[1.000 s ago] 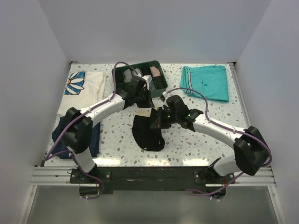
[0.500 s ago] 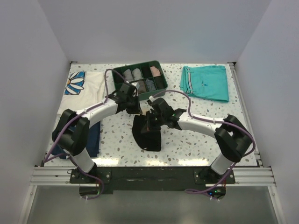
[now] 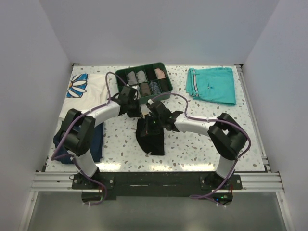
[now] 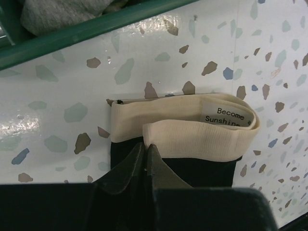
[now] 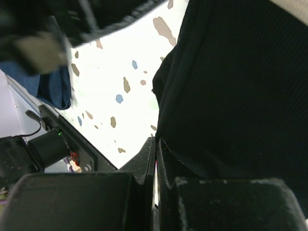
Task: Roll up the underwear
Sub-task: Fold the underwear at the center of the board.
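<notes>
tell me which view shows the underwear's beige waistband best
Left wrist: the beige waistband lies folded across the frame, its label partly readable. Top external shows the underwear mostly as a dark shape; right wrist, black fabric with just a strip of the waistband in the corner.

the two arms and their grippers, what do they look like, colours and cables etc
Both the left arm and right arm have white tubular links between bulky black joint housings, with a purple cable looping loosely along each. The left gripper and right gripper have matte black, wedge-shaped fingers tapering to thin tips, slightly scuffed.
</notes>
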`<action>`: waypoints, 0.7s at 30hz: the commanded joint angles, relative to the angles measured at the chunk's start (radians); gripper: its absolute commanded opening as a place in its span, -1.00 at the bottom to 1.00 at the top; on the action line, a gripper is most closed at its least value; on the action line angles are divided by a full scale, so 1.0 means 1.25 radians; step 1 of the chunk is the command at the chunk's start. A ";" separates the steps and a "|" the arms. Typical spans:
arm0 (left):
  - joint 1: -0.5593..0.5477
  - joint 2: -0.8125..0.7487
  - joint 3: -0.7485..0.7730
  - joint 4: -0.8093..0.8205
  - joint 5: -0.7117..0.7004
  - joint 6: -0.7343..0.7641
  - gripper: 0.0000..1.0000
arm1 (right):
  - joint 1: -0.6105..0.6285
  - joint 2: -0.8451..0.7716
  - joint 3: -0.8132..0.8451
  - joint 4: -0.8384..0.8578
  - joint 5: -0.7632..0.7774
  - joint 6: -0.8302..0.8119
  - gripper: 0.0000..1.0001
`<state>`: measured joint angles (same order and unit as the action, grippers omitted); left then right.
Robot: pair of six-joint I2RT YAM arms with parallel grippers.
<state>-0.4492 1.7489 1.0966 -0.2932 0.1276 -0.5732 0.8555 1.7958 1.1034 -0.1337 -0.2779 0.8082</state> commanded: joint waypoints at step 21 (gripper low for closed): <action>0.022 -0.007 0.004 0.050 -0.021 0.035 -1.00 | 0.009 0.062 0.051 0.104 -0.011 0.021 -1.00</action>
<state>-0.4320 1.7912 1.0966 -0.2779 0.1253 -0.5545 0.8593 1.9053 1.1503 -0.0551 -0.2893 0.8249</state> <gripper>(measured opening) 0.085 0.008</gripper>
